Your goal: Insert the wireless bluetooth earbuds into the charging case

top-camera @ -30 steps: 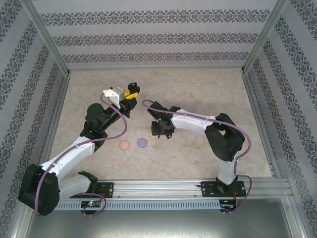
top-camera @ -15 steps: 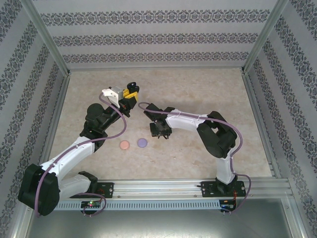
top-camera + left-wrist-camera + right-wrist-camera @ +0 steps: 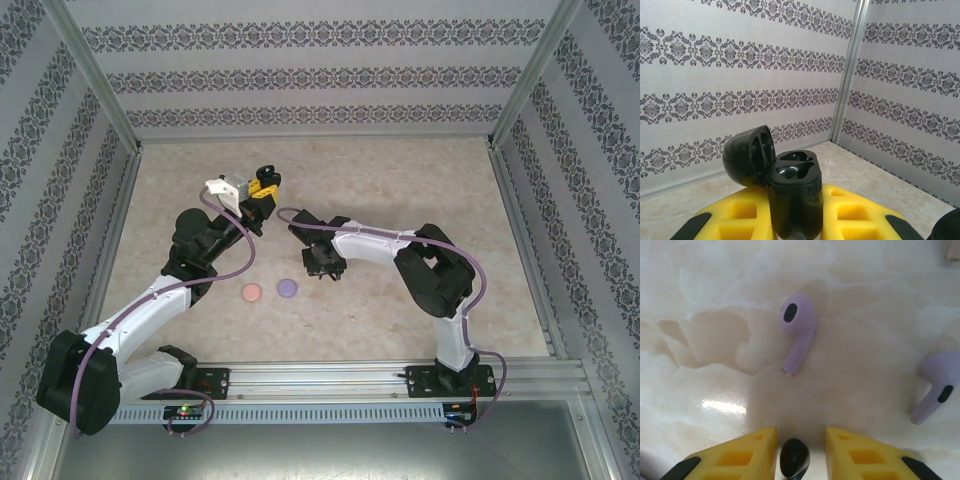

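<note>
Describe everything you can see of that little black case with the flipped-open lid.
The black case is a small, glossy, plastic-looking pod with rounded corners. Its domed lid is hinged open and tips back to one side, showing a moulded inside. The top face has two shaped hollows, both apparently empty. It stands upright, held above the table, clamped between the yellow fingers of the left claw. Nothing else visibly touches it.

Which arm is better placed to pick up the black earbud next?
Right. Its gripper hangs low over the table with the black earbud between its open fingers. The left gripper is busy, shut on the open black charging case.
</note>
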`<state>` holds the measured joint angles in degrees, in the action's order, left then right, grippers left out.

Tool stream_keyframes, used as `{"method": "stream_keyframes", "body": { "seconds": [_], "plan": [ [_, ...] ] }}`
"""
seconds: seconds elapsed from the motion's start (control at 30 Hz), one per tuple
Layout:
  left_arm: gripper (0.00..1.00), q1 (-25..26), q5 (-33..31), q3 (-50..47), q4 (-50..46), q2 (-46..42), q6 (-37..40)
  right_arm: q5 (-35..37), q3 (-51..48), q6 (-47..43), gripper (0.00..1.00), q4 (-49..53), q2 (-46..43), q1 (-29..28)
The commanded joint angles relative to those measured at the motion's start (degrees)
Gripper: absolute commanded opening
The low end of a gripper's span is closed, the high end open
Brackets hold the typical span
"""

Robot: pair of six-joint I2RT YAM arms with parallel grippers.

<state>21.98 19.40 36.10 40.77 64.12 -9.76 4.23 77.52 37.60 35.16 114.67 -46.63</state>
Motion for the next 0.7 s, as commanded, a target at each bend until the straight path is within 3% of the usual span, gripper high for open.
{"method": "stream_keyframes", "body": {
  "seconds": [0.0,0.43,0.67],
  "plan": [
    [0.0,-0.76,0.11,0.01,2.78,-0.29,-1.14,1.01,0.88,0.01,0.31,1.09,1.39,-1.22],
    [0.0,-0.8,-0.04,0.13,2.46,-0.05,-1.67,1.71,0.62,0.19,0.23,1.13,2.4,-2.23],
    [0.0,-0.77,0.2,0.38,1.64,-0.13,-1.84,1.83,-0.47,0.45,0.13,0.37,-0.72,-2.24]
  ]
}}
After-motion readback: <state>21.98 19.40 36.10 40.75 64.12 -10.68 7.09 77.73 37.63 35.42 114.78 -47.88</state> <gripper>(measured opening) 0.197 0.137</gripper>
